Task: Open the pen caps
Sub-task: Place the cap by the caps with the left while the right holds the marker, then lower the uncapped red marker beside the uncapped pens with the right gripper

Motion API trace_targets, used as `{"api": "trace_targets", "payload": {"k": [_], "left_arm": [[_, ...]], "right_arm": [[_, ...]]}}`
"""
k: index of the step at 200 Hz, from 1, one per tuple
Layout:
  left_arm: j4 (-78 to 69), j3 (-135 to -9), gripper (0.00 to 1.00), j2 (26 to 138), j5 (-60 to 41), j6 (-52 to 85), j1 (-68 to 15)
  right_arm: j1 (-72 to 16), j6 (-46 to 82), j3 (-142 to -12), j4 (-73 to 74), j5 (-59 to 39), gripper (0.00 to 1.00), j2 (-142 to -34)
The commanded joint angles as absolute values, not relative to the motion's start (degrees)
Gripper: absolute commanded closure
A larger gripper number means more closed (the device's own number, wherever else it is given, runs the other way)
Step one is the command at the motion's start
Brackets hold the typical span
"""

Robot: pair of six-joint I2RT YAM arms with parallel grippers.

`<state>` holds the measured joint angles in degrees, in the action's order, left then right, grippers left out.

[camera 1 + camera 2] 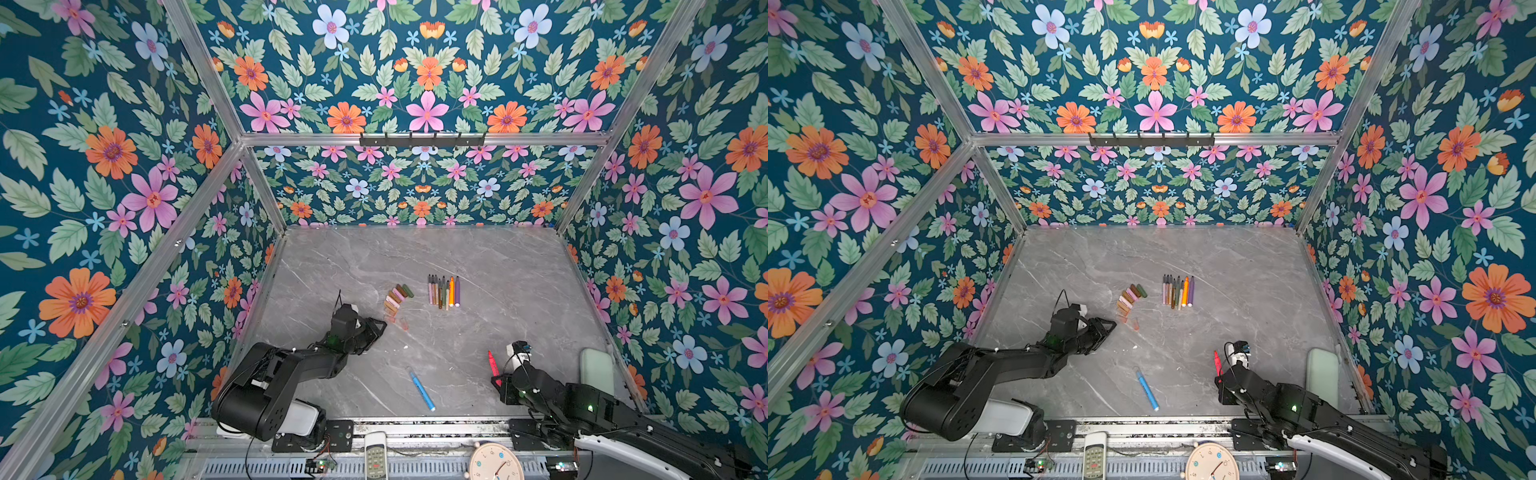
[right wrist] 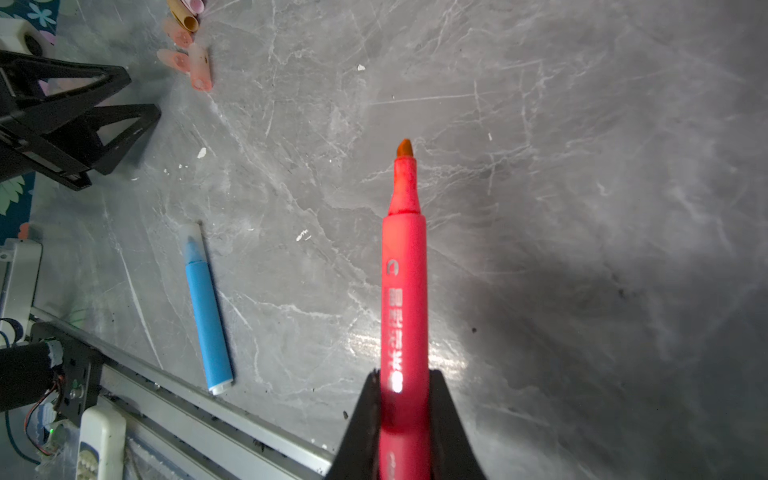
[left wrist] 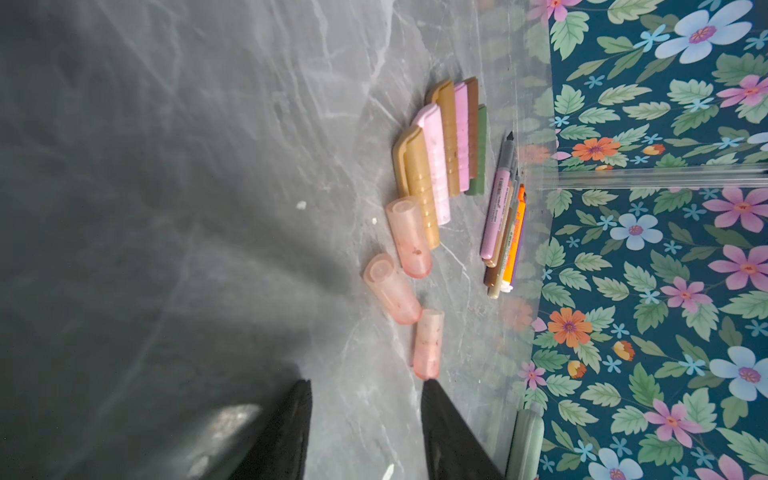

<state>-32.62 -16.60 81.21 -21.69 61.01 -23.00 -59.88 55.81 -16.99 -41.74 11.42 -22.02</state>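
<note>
A fan of loose pen caps (image 1: pixel 397 296) (image 1: pixel 1131 296) (image 3: pixel 446 149) in tan, pink, brown and green lies mid-table. Three pale pink caps (image 3: pixel 409 237) trail off its near end. My left gripper (image 3: pixel 368 384) (image 1: pixel 381 327) (image 1: pixel 1111 326) is open and empty, just short of the nearest pink cap (image 3: pixel 428 345). My right gripper (image 2: pixel 404 376) (image 1: pixel 500 380) is shut on an uncapped red pen (image 2: pixel 404 270) (image 1: pixel 493 363) (image 1: pixel 1217 360), tip pointing away. A blue pen (image 1: pixel 422 390) (image 1: pixel 1147 390) (image 2: pixel 206 307) with a clear cap on lies on the table near the front.
Several uncapped pens (image 1: pixel 444 291) (image 1: pixel 1178 291) (image 3: pixel 500 237) lie in a row right of the caps. A pale green block (image 1: pixel 596 370) stands by the right wall. A remote (image 1: pixel 376 455) and a clock (image 1: pixel 494 463) sit beyond the front rail (image 2: pixel 187 399). Floral walls enclose the table.
</note>
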Motion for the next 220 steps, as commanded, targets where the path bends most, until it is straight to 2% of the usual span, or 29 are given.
{"api": "trace_targets", "payload": {"k": [1, 25, 48, 83, 94, 102, 108, 143, 153, 161, 166, 169, 220], "left_arm": [[-29.0, -17.8, 0.55, 79.8, -23.2, 54.2, -23.0], [-13.3, -22.3, 0.56, 74.5, -17.6, 42.9, -22.9], [-4.3, -24.4, 0.55, 67.0, -12.4, 33.9, -23.0], [0.3, -21.8, 0.53, 57.2, -2.3, 23.9, -23.1], [-3.2, -19.4, 0.51, 54.9, -4.0, 24.2, -23.0], [-4.4, -18.8, 0.41, 53.7, -5.6, 23.7, -23.1], [-4.5, -18.5, 0.38, 53.1, -5.2, 23.7, -23.1], [-4.9, -18.2, 0.37, 53.6, -5.5, 23.7, -23.0], [-4.7, -18.5, 0.33, 54.5, -5.7, 23.7, -23.0], [-4.9, -18.6, 0.22, 54.9, -5.9, 23.8, -23.1], [-4.8, -18.6, 0.04, 55.0, -6.0, 23.8, -23.1], [-4.9, -18.6, 0.01, 55.0, -6.0, 23.7, -23.2], [-5.0, -17.5, 0.0, 51.9, -4.3, 23.8, -23.6]], "right_arm": [[-57.3, 53.4, -17.7, -39.1, 8.0, 1.0, -24.6], [-52.6, 50.5, -18.2, -36.2, 3.5, 1.0, -28.8], [-46.6, 46.8, -18.8, -32.6, -1.3, 1.0, -33.3], [-32.9, 41.5, -18.8, -24.4, -12.0, 1.0, -41.5], [-28.0, 39.9, -19.5, -22.6, -15.7, 1.0, -44.2], [-24.5, 39.0, -20.0, -21.3, -17.7, 1.0, -46.0], [-22.1, 38.7, -20.3, -20.2, -19.1, 1.0, -47.4], [-11.8, 35.3, -25.5, -15.2, -22.6, 1.0, -58.5], [-11.3, 33.7, -28.0, -14.3, -22.2, 1.0, -62.8], [-11.2, 32.4, -30.7, -13.9, -22.3, 1.0, -66.4], [-11.2, 31.5, -32.4, -13.6, -22.7, 1.0, -69.0], [-11.2, 31.1, -33.3, -13.3, -22.9, 1.0, -70.4], [-10.6, 26.6, -46.5, -8.9, -25.1, 0.99, -90.1]]}}
